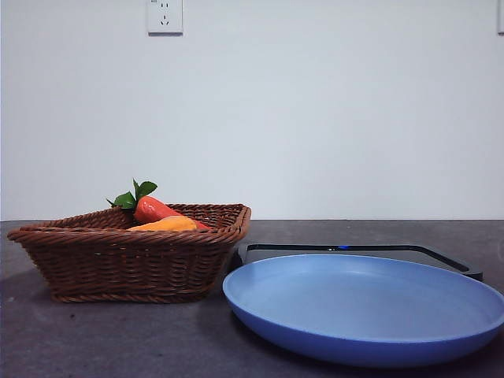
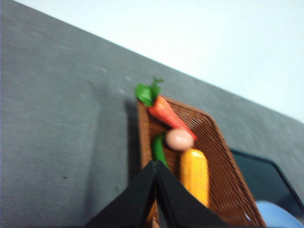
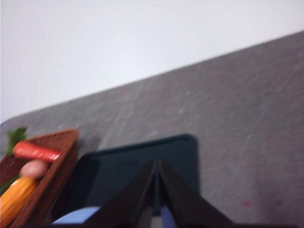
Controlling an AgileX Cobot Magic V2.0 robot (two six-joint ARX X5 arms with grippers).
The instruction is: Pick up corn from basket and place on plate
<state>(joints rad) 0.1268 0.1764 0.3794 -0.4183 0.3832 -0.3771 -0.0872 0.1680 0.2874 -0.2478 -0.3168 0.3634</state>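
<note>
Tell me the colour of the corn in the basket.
Orange-yellow; the corn shows best in the left wrist view.

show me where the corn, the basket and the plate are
corn (image 2: pixel 194 175), left wrist view, middle of the yellow cob
basket (image 1: pixel 126 264), front view, woven front wall
plate (image 1: pixel 354 303), front view, bare blue inner surface

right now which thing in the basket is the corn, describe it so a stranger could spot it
Find the wide brown woven wicker basket left of the round blue plate. Inside lies the corn, an oblong orange-yellow cob beside a pinkish-tan egg. Unlike the red-orange carrot, it has no green leaves.
</note>
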